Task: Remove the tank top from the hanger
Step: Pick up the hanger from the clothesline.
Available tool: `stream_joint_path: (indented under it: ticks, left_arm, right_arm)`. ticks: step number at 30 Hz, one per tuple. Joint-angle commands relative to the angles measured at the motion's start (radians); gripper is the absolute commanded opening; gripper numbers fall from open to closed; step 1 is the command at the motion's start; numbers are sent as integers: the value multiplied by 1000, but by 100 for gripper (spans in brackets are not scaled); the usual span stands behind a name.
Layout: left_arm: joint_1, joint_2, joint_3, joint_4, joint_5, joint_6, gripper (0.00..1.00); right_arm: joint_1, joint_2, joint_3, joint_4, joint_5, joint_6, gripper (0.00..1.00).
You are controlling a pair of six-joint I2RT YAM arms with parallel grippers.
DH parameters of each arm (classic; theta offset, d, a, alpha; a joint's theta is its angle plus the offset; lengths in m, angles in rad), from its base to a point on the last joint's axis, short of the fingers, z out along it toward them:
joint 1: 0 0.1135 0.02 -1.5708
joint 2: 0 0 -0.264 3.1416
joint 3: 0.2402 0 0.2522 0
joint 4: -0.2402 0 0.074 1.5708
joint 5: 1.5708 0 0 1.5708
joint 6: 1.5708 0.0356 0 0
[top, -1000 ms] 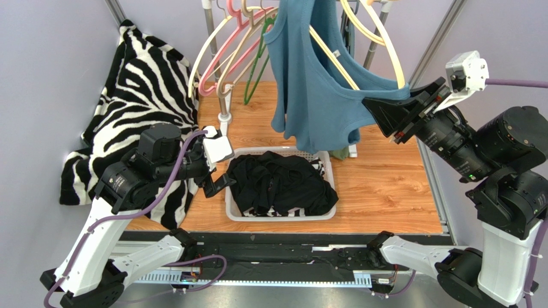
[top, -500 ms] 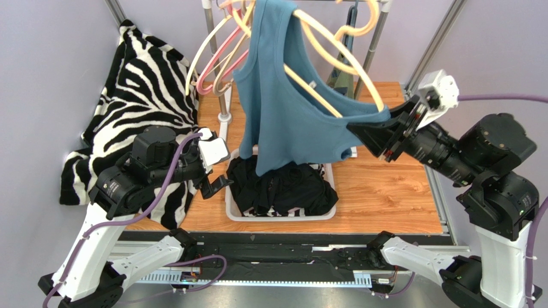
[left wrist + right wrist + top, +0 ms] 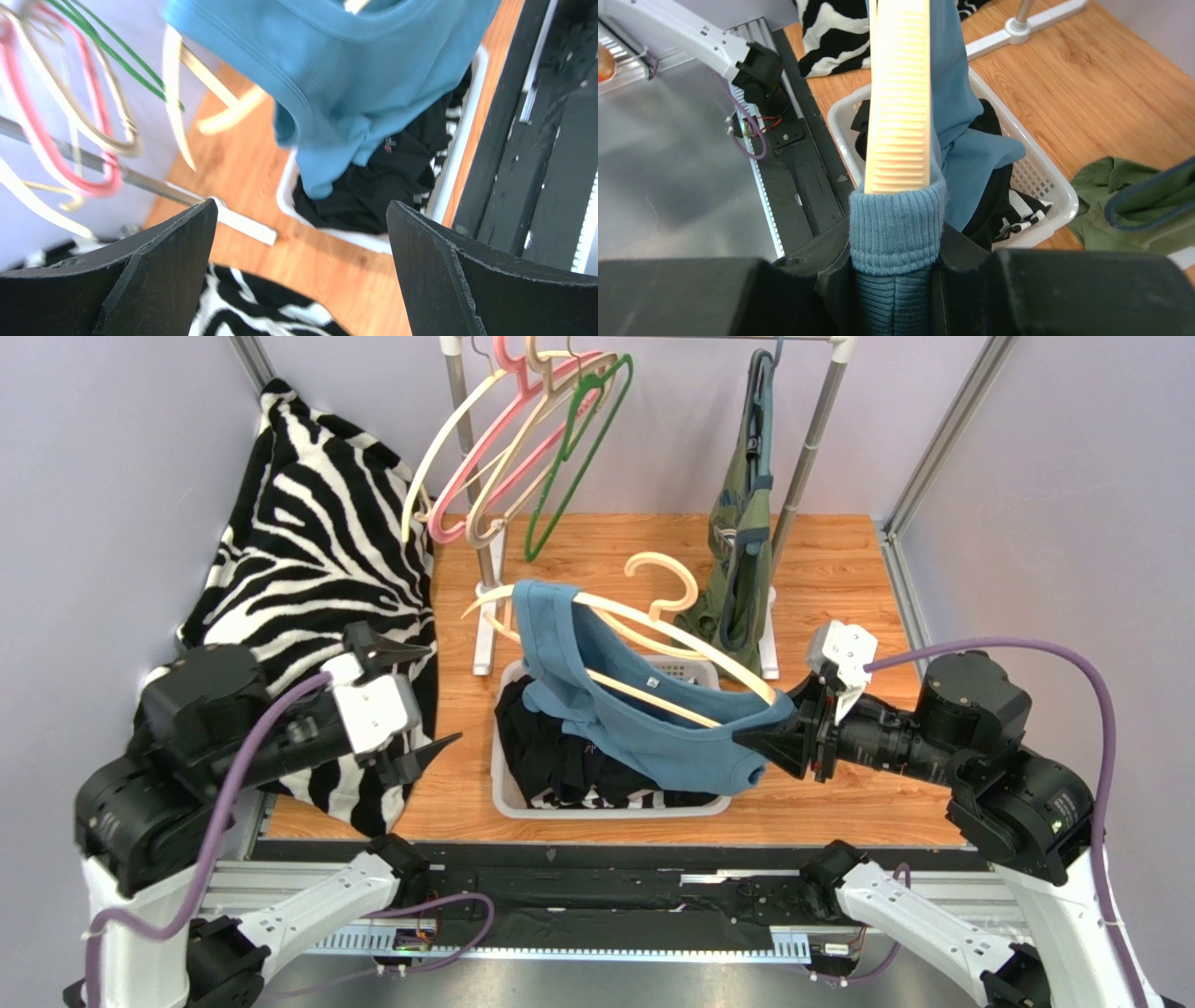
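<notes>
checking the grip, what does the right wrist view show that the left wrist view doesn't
Right wrist only: right pincer shut on the tank top over the end of the cream hanger; a green garment. Left wrist only: open left pincer, pink hanger, green hanger. Both: tank top, cream hanger, white basket of black clothes.

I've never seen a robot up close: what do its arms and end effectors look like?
Left arm and right arm match: chunky black joints, white lower links, a purple cable looping along each. Each wrist carries a small white camera box. The left end effector and right end effector have two black wedge-shaped fingers.
</notes>
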State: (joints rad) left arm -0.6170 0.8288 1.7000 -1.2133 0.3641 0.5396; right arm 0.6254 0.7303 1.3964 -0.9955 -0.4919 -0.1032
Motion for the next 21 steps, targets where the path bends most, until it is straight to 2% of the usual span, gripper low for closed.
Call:
stream_joint_path:
  ticks: [1,6,11,14,21]
  left_arm:
    - [3,-10,47,-28,149,78,99]
    - [3,39,55,-8,182,115,99]
    - [5,131,188,23,199,93,99]
    - [3,170,219,28,213,92,99]
    - [3,233,178,-29,289,94,97]
  right_arm:
    - [4,-19,12,48,-109,-119,0]
    - [2,-34,-13,43,-163,-227,0]
    - [4,-26,-17,18,-171,-289,0]
    - [5,-17,-16,5,-175,-316,0]
    - [14,-3,-8,31,-174,-317,0]
